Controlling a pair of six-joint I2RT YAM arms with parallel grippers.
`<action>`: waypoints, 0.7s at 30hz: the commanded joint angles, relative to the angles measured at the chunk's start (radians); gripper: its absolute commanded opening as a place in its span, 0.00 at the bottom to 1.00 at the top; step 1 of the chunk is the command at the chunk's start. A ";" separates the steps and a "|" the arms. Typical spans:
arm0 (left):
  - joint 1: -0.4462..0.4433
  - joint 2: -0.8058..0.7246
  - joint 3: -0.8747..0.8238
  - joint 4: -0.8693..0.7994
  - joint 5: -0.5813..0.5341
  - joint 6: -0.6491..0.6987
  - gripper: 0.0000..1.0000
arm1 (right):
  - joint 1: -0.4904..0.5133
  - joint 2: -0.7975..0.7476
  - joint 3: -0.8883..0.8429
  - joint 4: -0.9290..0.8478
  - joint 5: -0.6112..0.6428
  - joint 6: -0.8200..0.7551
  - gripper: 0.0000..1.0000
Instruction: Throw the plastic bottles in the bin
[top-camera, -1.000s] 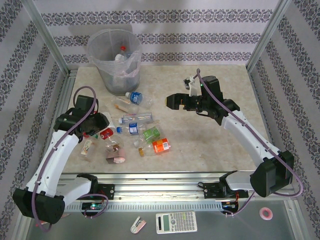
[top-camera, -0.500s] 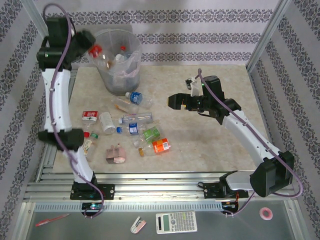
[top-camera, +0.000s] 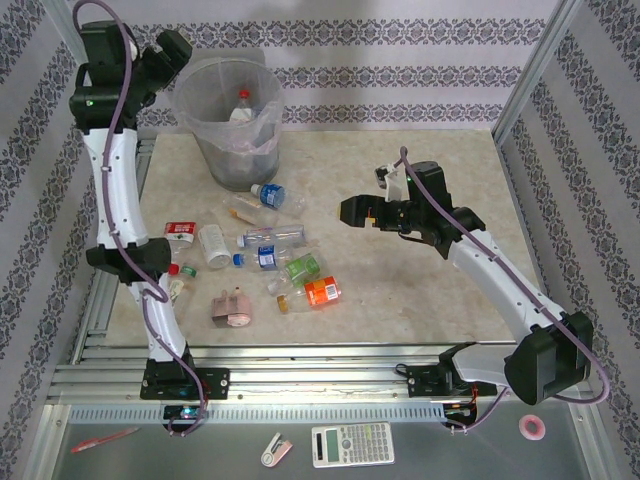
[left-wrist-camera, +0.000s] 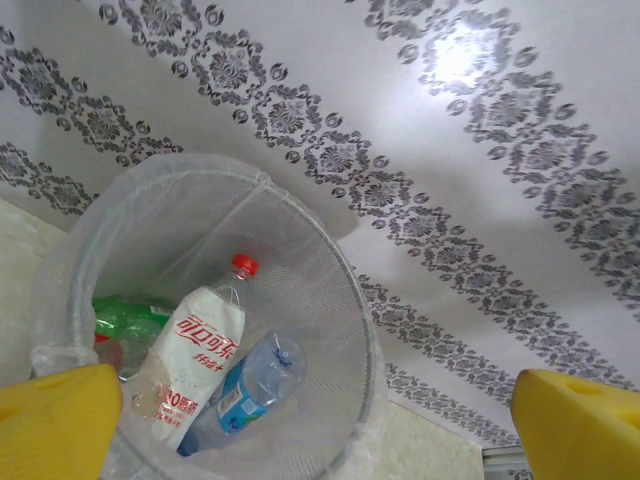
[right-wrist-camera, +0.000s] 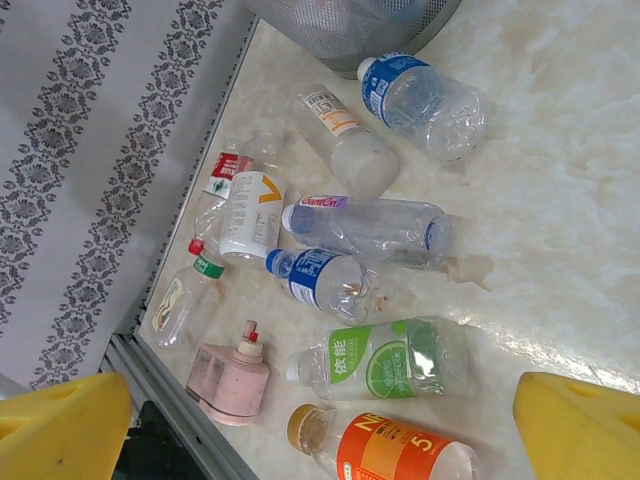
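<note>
The bin stands at the table's back left. My left gripper hovers high beside its rim, open, with nothing between the yellow fingertips. Down inside the bin lie a white-labelled bottle with a red cap, a blue-labelled bottle and a green one. Several plastic bottles lie scattered on the table in front of the bin, among them a green-labelled one and an orange-labelled one. My right gripper hangs open above the table, right of that cluster, holding nothing.
A small pink lumpy object lies at the cluster's near left edge, close to the metal rail. Patterned walls and aluminium posts close off the table. A calculator lies below the front rail.
The left arm lifted a red-capped bottle from the table's left side up to the bin; that bottle has left the gripper and the gripper stands open. The right gripper shifted slightly.
</note>
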 joint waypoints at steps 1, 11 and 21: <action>0.012 -0.156 -0.045 -0.013 0.023 0.080 1.00 | 0.005 0.003 0.018 0.006 0.009 0.004 0.98; -0.026 -0.412 -0.343 0.079 0.089 0.231 1.00 | 0.031 0.092 0.057 -0.060 0.042 0.081 0.98; -0.049 -0.701 -0.752 0.258 0.171 0.285 1.00 | 0.070 0.093 -0.038 -0.072 0.102 0.281 0.98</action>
